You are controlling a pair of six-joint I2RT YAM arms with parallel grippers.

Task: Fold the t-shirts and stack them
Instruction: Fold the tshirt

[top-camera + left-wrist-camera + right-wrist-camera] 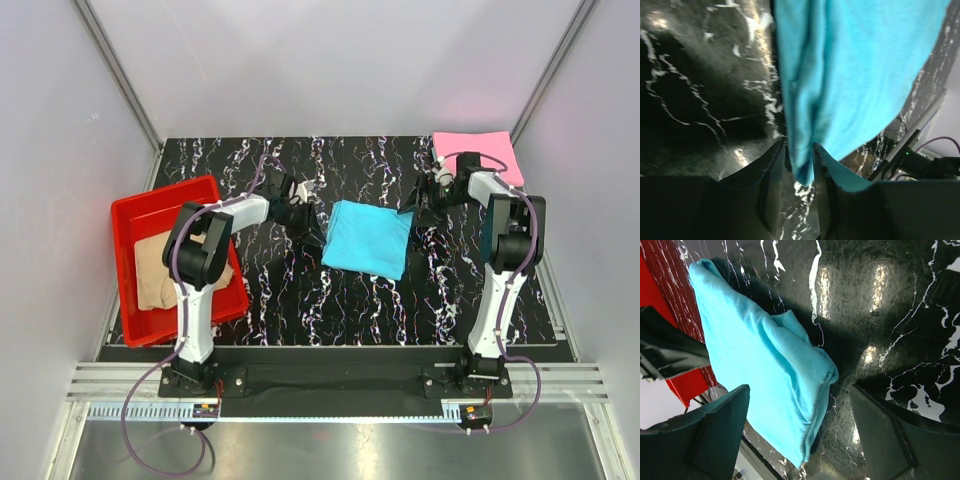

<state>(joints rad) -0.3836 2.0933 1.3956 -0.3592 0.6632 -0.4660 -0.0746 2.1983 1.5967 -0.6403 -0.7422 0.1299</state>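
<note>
The turquoise t-shirt (368,238) lies folded at the middle of the black marbled table. My left gripper (310,225) is at its left edge. In the left wrist view a corner of the turquoise t-shirt (850,70) sits between the narrowed fingers of the left gripper (799,150), touching the right finger, with a thin gap on the left. My right gripper (415,205) is at the shirt's far right corner. It stands wide open (800,415) over the folded edge of the turquoise t-shirt (760,360). The pink t-shirt (478,155) lies folded at the far right. The tan t-shirt (165,270) lies in the tray.
A red plastic tray (165,195) stands at the left edge of the table, beside the left arm. White enclosure walls with metal rails bound the table at the back and on both sides. Both arm bases are bolted at the near edge.
</note>
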